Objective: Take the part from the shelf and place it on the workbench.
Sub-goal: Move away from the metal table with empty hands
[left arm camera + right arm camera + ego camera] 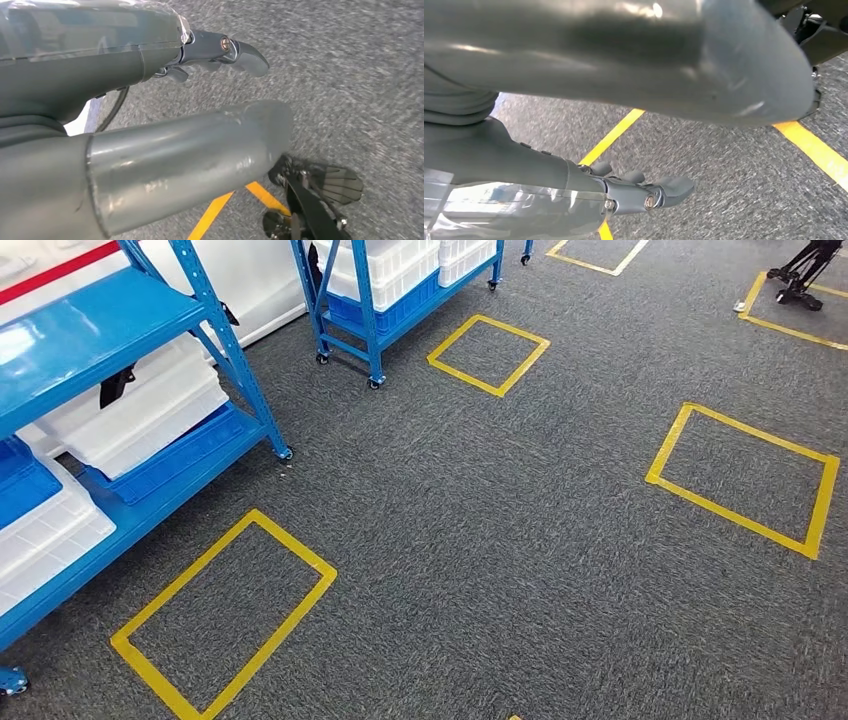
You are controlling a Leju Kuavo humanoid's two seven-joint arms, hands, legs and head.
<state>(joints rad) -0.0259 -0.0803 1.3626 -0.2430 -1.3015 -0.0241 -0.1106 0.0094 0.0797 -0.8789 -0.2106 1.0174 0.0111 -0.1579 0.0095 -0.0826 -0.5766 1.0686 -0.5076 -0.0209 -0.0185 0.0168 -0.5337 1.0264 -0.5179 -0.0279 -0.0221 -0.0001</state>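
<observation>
A blue metal shelf [100, 320] stands at the left in the head view, loaded with white bins [150, 405] and blue bins [20, 485]. A small black item [117, 386] hangs at the edge of one white bin; I cannot tell what it is. My left hand [175, 150] hangs over the grey carpet, its thick thumb straight and its dark fingers [225, 50] stretched out with nothing in them. My right hand [624, 60] hangs the same way, fingers [649, 197] extended and holding nothing.
A second blue wheeled rack [400, 290] with white and blue bins stands at the back. Yellow tape squares [225, 615] [488, 355] [745, 480] mark the grey carpet. A black stand [800, 275] sits at the far right corner.
</observation>
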